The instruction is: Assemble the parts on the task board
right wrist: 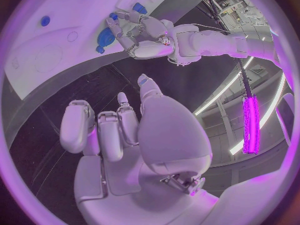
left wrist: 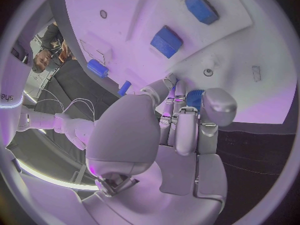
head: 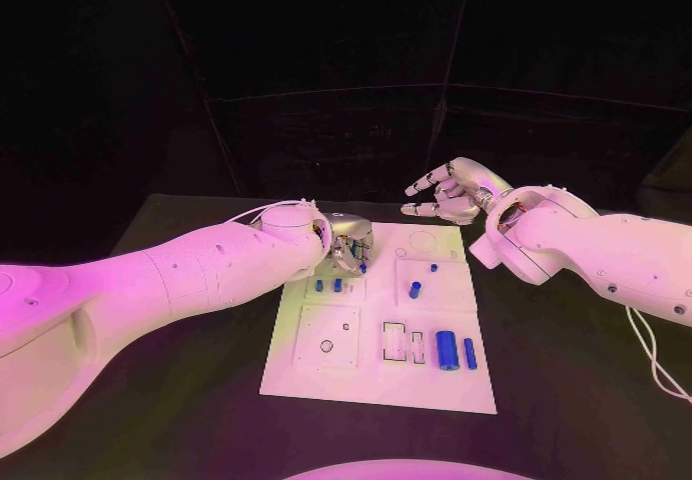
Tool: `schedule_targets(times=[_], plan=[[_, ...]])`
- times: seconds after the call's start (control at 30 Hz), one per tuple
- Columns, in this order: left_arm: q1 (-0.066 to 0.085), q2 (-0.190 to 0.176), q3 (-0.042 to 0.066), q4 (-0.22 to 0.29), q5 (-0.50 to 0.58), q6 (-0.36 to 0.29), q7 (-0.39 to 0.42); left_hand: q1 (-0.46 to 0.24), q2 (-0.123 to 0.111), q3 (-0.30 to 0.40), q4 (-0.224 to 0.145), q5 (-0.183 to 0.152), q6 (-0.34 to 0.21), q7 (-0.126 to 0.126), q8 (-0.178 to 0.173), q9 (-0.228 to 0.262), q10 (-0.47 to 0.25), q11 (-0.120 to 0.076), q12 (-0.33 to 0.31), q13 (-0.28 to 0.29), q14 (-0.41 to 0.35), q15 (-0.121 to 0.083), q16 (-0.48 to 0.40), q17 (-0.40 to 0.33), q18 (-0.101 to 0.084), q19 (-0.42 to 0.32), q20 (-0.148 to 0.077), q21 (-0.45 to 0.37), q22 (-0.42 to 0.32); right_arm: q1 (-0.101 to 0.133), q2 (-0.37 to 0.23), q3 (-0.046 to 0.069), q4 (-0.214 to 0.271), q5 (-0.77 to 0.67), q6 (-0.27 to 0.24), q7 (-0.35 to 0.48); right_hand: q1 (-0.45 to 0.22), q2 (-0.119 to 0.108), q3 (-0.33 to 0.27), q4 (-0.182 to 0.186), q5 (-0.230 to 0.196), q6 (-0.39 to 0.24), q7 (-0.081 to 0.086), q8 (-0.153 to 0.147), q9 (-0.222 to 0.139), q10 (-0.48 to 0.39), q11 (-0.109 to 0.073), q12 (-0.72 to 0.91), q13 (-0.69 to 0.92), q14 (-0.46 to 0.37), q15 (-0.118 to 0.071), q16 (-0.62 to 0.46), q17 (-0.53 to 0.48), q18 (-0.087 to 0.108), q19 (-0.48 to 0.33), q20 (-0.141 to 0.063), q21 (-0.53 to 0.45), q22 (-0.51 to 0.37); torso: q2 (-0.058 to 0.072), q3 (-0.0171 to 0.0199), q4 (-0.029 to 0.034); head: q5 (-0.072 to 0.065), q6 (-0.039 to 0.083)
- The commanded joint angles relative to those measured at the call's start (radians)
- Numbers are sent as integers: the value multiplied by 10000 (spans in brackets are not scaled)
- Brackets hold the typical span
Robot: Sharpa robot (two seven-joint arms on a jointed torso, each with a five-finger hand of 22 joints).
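Observation:
The white task board [head: 378, 375] lies in the middle of the table. My left hand [head: 346, 246] hovers low over its far left corner, and its fingers and thumb pinch a small blue part [left wrist: 195, 98]. Two short blue parts [head: 327, 285] stand just in front of that hand. Another blue part [head: 415, 290] sits mid-board, with a smaller one [head: 433, 267] behind it. Two long blue cylinders [head: 457, 350] lie near the board's right edge. My right hand [head: 453, 190] hangs raised beyond the board's far edge, fingers apart, holding nothing.
The board carries raised white blocks [head: 329, 340] and rectangular outlines [head: 394, 341] in its near half. A drawn circle [head: 421, 241] lies at its far end. Black table [head: 188, 420] surrounds the board on every side.

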Motion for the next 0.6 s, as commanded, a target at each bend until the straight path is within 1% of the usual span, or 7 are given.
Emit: schedule_targets(times=[0.03, 0.17, 0.3, 0.4, 0.5, 0.53, 0.6], plan=[[-24, -102, -16, 131, -35, -703, 173, -98, 66, 70, -5, -15, 86, 6, 12, -10, 60, 1, -11, 4, 368, -40, 39, 13, -100, 63, 12, 67, 28, 21, 16, 5, -15, 0, 31, 67, 35, 98, -40, -43, 35, 41, -2, 50, -16, -66, 6, -13, 394, 677, -73, -40, 799, 60, -77, 5, -63, -18, 3, -8, 25, -6, 8], [-23, -275, -5, 374, 93, -974, 260, -126, 53, 76, -8, -15, 94, 7, 7, -15, 63, 1, -20, 3, 371, -40, 46, 20, -99, 61, 11, 64, 26, 21, 26, 5, -32, 0, 39, 70, 35, 98, -40, -43, 35, 41, -2, 50, -16, -66, 6, -13, 394, 677, -73, -40, 799, 60, -77, 5, -63, -18, 4, 1, 5, 7, 29], [-9, -505, 34, 657, 159, -1184, 302, -153, 38, 89, -18, -14, 101, 8, -3, -24, 69, 1, -31, 2, 375, -40, 54, 27, -105, 66, 10, 92, 55, 20, 28, 5, -60, 0, 44, 67, 35, 98, -40, -43, 35, 41, -2, 50, -16, -66, 6, -13, 394, 677, -73, -40, 799, 60, -77, 5, -63, -18, -3, -12, 9, -6, 31], [1, -698, 175, 879, 182, -1328, 325, -155, 36, 101, -27, -13, 103, 8, -8, -29, 70, 0, -37, 1, 378, -40, 63, 43, -109, 69, 9, 109, 72, 20, 32, 4, -82, 0, 50, 67, 33, 109, -42, -42, 39, 52, -4, 58, -14, -64, 4, -10, 397, 676, -73, -43, 794, 59, -75, 4, -63, -16, 0, -18, 6, -2, 29], [5, -903, 355, 1088, 193, -1408, 309, -162, 23, 115, -44, -14, 105, 9, -17, -36, 71, 0, -47, -1, 379, -40, 65, 42, -109, 68, 8, 110, 75, 19, 37, 4, -111, 0, 61, 72, 33, 109, -42, -42, 39, 52, -4, 58, -14, -64, 4, -10, 397, 676, -73, -43, 794, 59, -75, 4, -63, -16, -5, -23, 19, -8, 50], [6, -988, 414, 1159, 196, -1423, 293, -162, 23, 115, -44, -14, 105, 9, -17, -36, 71, 0, -47, -1, 379, -40, 65, 42, -109, 68, 8, 110, 75, 18, 39, 4, -123, 0, 65, 74, 33, 109, -42, -42, 39, 52, -4, 58, -14, -64, 4, -10, 397, 676, -73, -43, 794, 59, -75, 4, -63, -16, -9, -11, 15, -3, 47], [7, -1118, 476, 1257, 198, -1439, 266, -165, 17, 122, -51, -14, 106, 9, -20, -39, 73, 1, -50, -1, 379, -40, 66, 41, -109, 69, 7, 114, 80, 18, 41, 3, -136, 0, 71, 76, 33, 109, -42, -42, 39, 52, -4, 58, -14, -64, 4, -10, 397, 676, -73, -43, 794, 59, -75, 4, -63, -16, -22, -10, 31, 4, 56]])
